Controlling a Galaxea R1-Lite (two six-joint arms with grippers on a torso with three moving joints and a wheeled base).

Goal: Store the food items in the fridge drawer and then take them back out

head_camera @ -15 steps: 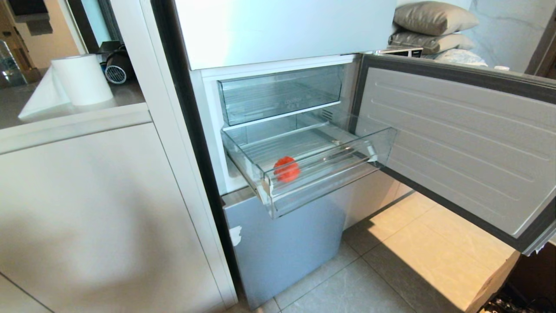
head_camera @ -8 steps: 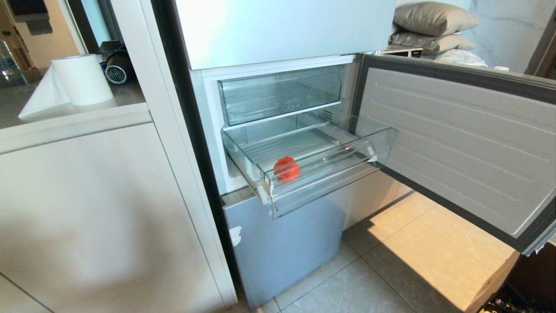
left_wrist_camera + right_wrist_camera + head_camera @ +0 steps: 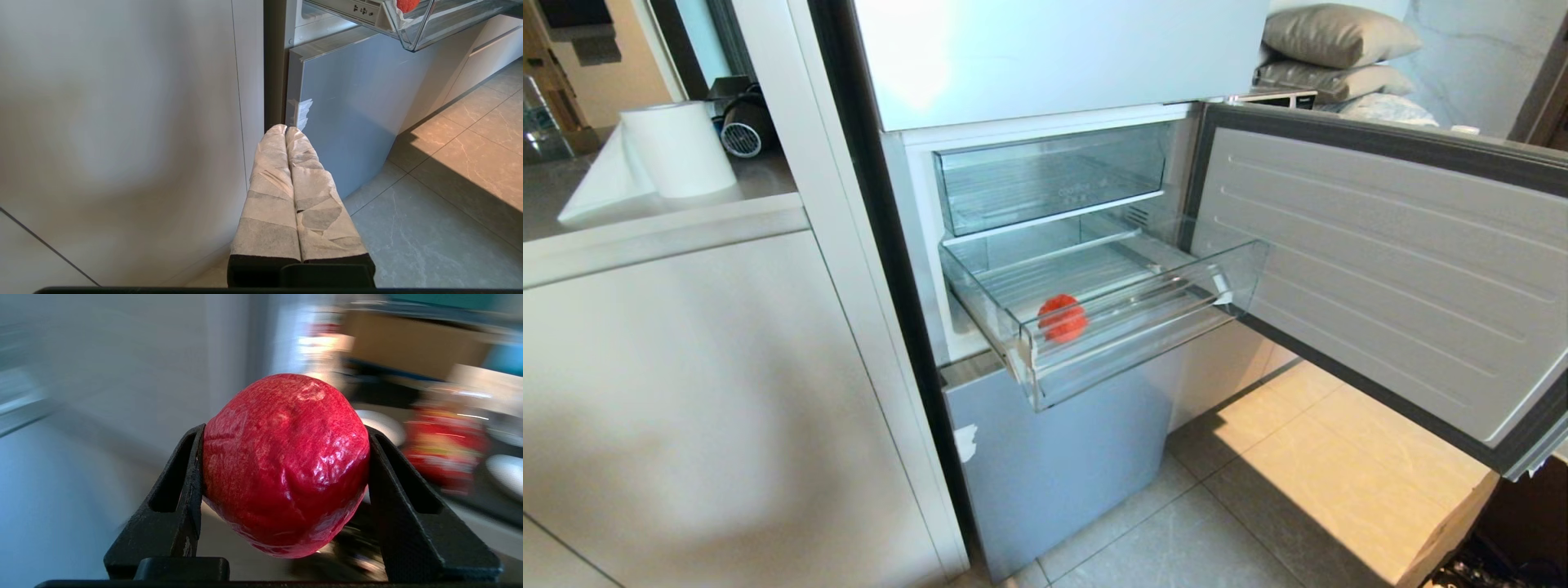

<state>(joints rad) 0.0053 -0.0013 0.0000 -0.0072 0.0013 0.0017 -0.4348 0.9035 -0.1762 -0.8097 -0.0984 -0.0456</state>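
The clear fridge drawer [image 3: 1176, 314] stands pulled out of the fridge, with one red fruit [image 3: 1062, 317] near its front left corner. That fruit [image 3: 407, 4] and the drawer [image 3: 433, 28] also show in the left wrist view. My right gripper [image 3: 284, 430] is shut on a second glossy red fruit [image 3: 286, 465], its black fingers [image 3: 188, 477] pressing both sides. This gripper is outside the head view, and its surroundings are blurred. My left gripper [image 3: 286, 130] hangs low beside the lower fridge front, wrapped fingers pressed together, holding nothing.
A clear bin with faint lettering [image 3: 1054, 175] sits above the drawer. The open fridge door [image 3: 1380, 269] swings out on the right. A white cabinet [image 3: 686, 392] with a paper roll [image 3: 678, 147] stands on the left. A cardboard box [image 3: 1454, 531] sits among other items in the right wrist view.
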